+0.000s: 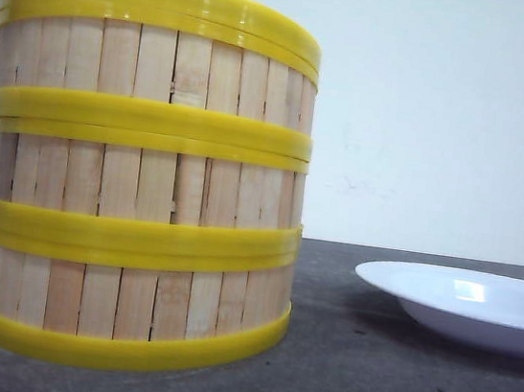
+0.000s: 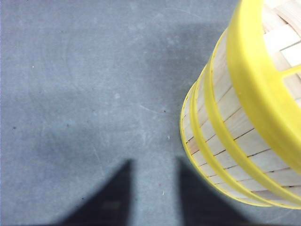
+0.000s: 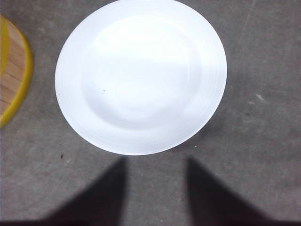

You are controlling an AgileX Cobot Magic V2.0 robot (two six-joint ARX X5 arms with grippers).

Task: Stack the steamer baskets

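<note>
Left hand [image 2: 153,197] hangs beside stacked steamer baskets [image 1: 142,175], right hand [image 3: 155,193] over plate [image 3: 141,75] (both spread wide, empty).

- We see the steamer baskets [image 1: 139,175] with walls of pale, matt wooden slats showing fine grain.
- We see their thick yellow rims [image 1: 151,119] of smooth plastic with a soft sheen.
- We see the white plate [image 3: 141,75], smooth and glossy, like glazed ceramic or hard plastic.
- We see the dark grey table [image 2: 84,94], matt, faintly speckled and scuffed.
- We see the pale wall [image 1: 447,114], flat and matt.
</note>
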